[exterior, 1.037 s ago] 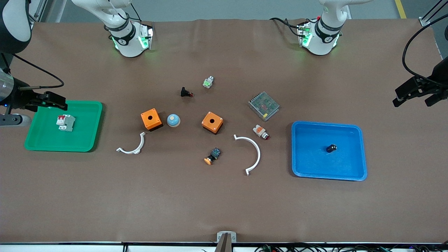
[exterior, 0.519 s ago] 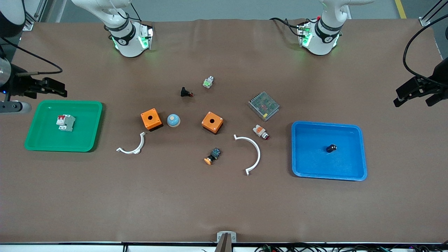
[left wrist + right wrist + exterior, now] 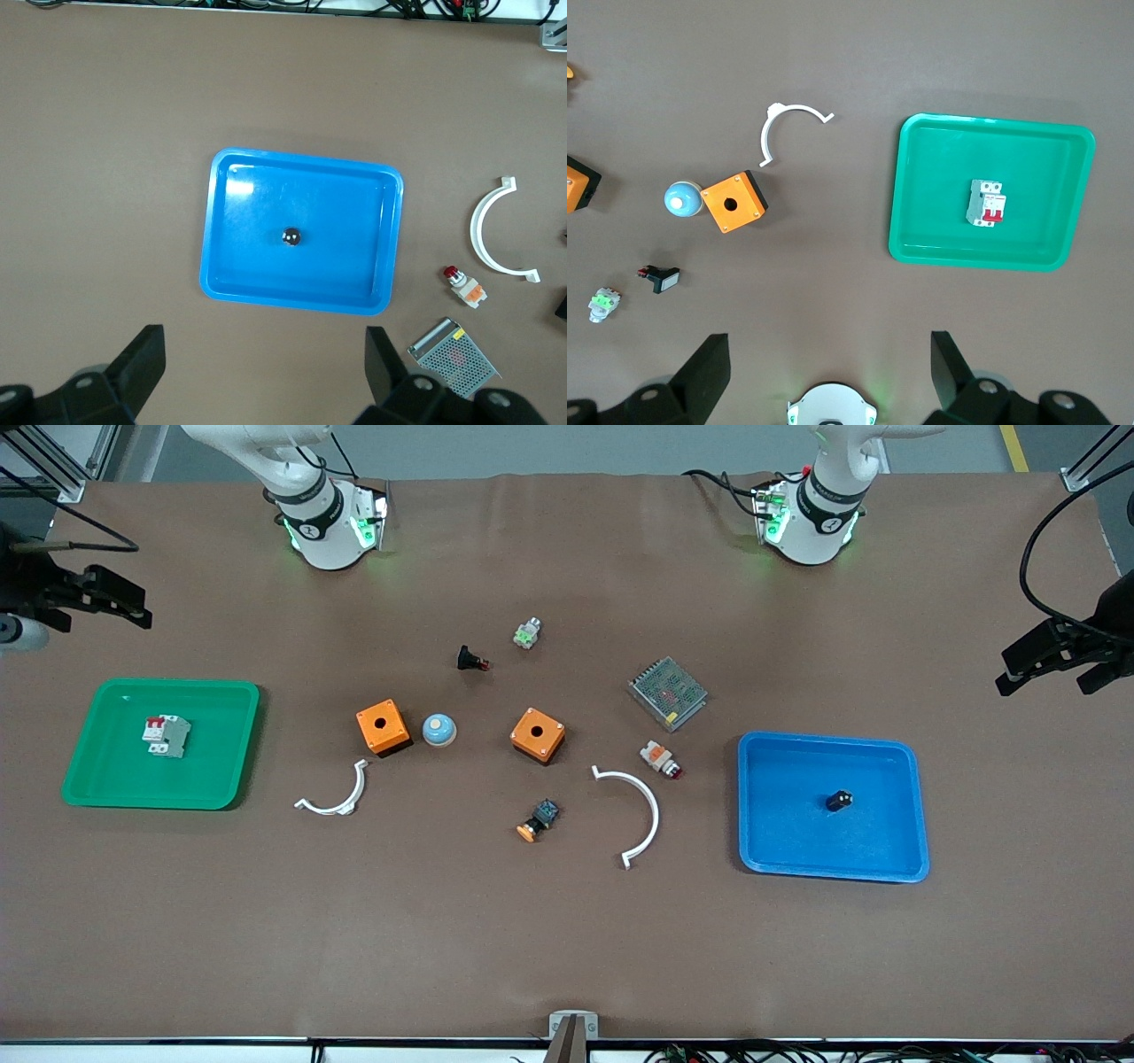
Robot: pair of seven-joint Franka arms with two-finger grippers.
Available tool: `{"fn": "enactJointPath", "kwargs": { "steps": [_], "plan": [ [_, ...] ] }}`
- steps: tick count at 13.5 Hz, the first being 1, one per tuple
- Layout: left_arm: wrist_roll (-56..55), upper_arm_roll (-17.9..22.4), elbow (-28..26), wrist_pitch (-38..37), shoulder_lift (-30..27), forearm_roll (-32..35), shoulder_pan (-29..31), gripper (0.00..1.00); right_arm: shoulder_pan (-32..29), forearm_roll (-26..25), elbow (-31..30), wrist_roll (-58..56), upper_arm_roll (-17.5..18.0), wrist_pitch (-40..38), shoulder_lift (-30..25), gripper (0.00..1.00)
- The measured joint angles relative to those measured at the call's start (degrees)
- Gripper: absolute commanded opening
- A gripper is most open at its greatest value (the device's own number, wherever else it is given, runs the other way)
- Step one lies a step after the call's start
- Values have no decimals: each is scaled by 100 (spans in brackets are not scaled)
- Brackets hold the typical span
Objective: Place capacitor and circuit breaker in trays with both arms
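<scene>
Front view: left end effector (image 3: 1054, 662) and right end effector (image 3: 102, 598) are hanging spread open, empty, over the desk's (image 3: 567, 939) ends.
Left wrist view: capacitor (image 3: 291, 235) is resting in blue tray (image 3: 221, 288).
Right wrist view: circuit breaker (image 3: 985, 203) is lying in green tray (image 3: 921, 252).
No legible writing.

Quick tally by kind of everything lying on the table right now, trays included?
Trays: 2, green tray and blue tray
Circuit breaker: 1
Capacitor: 1
Orange boxes: 2
White arcs: 2
Mesh power unit: 1
Blue dome: 1
Small button parts: 4
Total: 14
</scene>
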Motion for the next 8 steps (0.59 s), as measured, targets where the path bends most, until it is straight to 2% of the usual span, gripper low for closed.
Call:
{"fn": "enactJointPath", "kwargs": {
  "steps": [5, 8],
  "plan": [
    [-335, -299, 0, -1, 7, -1, -49, 99, 0, 282, -189, -26, -213, 140, -310, 100],
    [-335, -298, 51, -1, 6, -1, -24, 99, 0, 297, -239, -101, -228, 315, -319, 100]
  ]
}}
